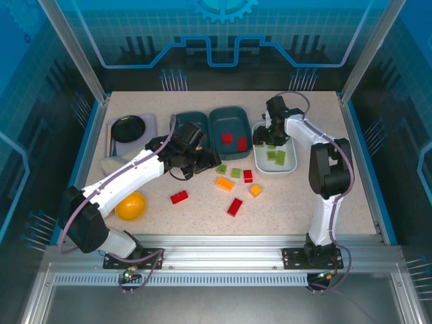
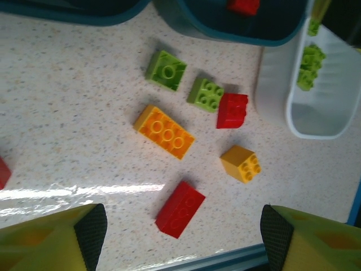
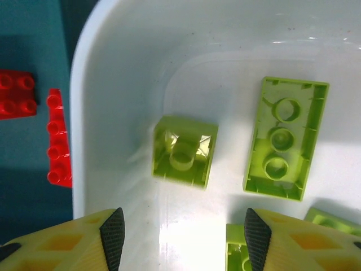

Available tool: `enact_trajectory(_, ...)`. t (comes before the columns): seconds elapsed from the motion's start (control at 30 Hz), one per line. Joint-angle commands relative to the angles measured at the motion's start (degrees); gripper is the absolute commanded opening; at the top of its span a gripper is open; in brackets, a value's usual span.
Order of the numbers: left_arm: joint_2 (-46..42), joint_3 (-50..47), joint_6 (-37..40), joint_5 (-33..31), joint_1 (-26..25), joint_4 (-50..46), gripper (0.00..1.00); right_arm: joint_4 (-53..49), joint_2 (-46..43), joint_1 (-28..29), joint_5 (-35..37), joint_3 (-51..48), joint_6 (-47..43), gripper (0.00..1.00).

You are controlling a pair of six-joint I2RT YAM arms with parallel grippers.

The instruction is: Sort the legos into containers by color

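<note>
Several loose legos lie mid-table: two green (image 2: 166,70) (image 2: 205,94), red ones (image 2: 232,110) (image 2: 180,209) (image 1: 179,197), an orange plate (image 2: 164,131) and a yellow cube (image 2: 241,164). My left gripper (image 2: 183,237) (image 1: 201,163) hovers open above them, empty. My right gripper (image 3: 183,237) (image 1: 273,131) stands open over the white container (image 3: 113,68) (image 1: 275,171), where a small green brick (image 3: 184,151) lies upside down below the jaws beside a long green one (image 3: 285,138). The middle teal container (image 1: 229,121) holds two red bricks (image 3: 17,93). The left teal container (image 1: 192,120) is partly hidden by my left arm.
A yellow bowl (image 1: 131,206) sits near the left front. A black plate (image 1: 128,128) on a grey tray stands at the back left, with a pale object (image 1: 115,165) in front of it. The blue table edge (image 2: 225,262) runs well away from the left fingers.
</note>
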Motion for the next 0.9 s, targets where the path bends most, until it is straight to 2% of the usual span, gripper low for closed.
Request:
enact_trajectory(0.0, -2.67, 0.26, 0.38, -3.56, -0.46, -6.67, 0.76, -0.66, -8.26, 0.35, 0.43, -1.66, -0.41, 0.61)
enact_trajectory(0.2, -6.44, -1.92, 1.21, -7.52, 0.22, -13.42, 0.77, 5.75, -23.99, 6.95, 1.11, -11.25, -2.75, 0.62)
enact_trajectory(0.43, -9.28, -4.62, 1.27, -6.03, 1.27, -14.08, 0.77, 20.22, -45.56, 22.96, 0.16, -32.47, -4.15, 0.66)
enact_trajectory(0.53, -6.12, -4.50, -0.18, -3.40, 1.17, -12.17, 0.77, 22.39, -52.22, 28.77, 1.53, -41.45, -2.27, 0.67)
enact_trajectory(0.67, 1.48, -1.63, -5.94, 0.19, -0.61, -8.96, 0.75, 21.32, -61.69, 32.78, 4.12, -49.93, 1.40, 0.69)
enact_trajectory(0.87, 13.33, 2.27, -20.84, 2.79, -4.73, -2.53, 0.76, 12.01, -73.40, 33.53, 9.10, -53.44, 3.26, 0.73)
